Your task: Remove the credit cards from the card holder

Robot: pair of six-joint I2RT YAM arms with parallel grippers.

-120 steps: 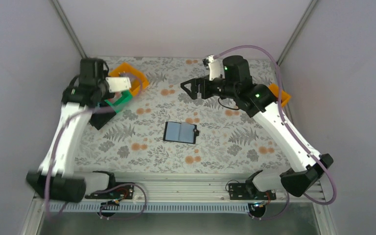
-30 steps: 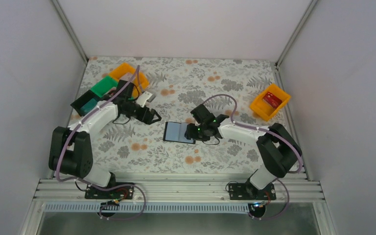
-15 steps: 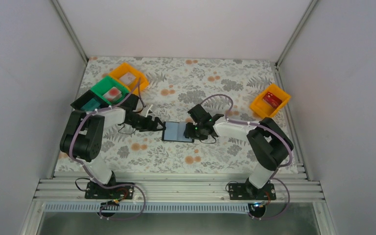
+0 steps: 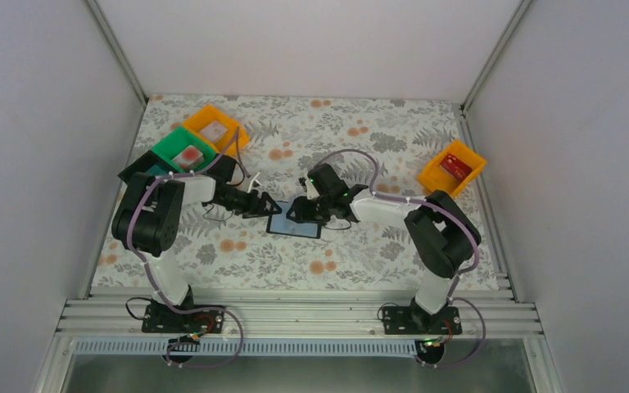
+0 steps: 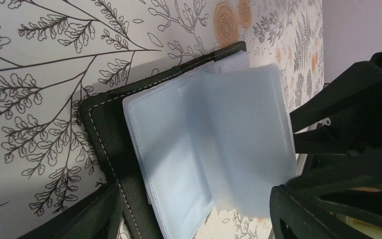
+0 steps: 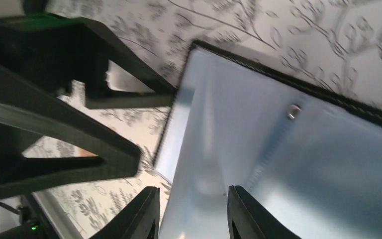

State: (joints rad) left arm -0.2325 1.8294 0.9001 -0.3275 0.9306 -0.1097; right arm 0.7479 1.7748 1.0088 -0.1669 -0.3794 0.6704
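holder (image 4: 297,230) open on bench (image 4: 360,139) | left jaws wide apart, astride its edge, empty | right jaws part-open over pockets, empty

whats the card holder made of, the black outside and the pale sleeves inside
Card holder cover: looks like matte black leather or faux leather, grained, with pale stitching along the edge. Inner sleeves: probably soft frosted plastic, translucent, one leaf bowing up.

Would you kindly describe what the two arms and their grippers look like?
Both the left arm and right arm have white links between bulky black joints, each trailing a mauve cable. A green light glows near the right wrist. The left gripper and right gripper are black, built as angular open frames.
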